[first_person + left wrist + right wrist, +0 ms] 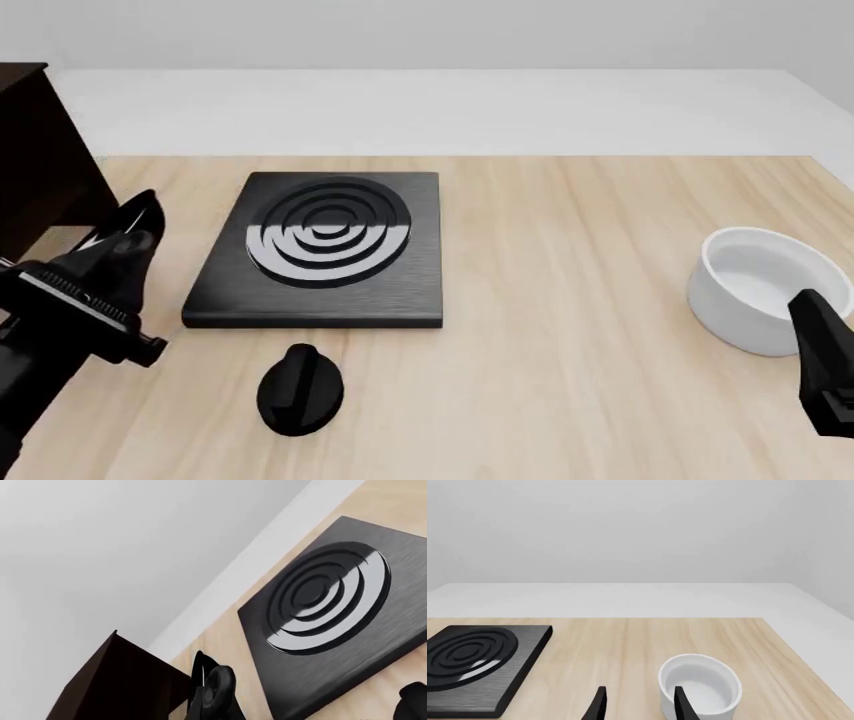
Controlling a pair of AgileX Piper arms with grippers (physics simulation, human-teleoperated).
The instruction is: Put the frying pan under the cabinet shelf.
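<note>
Dark cabinet shelf (127, 685) corner close in left wrist view only.

The wooden table (574, 330) is bare across its middle and right half, from the stove plate (320, 250) over to the white bowl (763, 288), so a gripper could pass there freely. The stove plate is low and flat, sitting left of centre. Just in front of it lies a small black knob (302, 390), close to the plate's near edge but apart from it, leaving only a narrow strip between them. The dark cabinet (40, 165) stands tall at the far left edge. The left gripper (127, 240) fills the gap between cabinet and stove plate. The bowl blocks the right edge, just ahead of the right gripper (637, 705), which is open.
</note>
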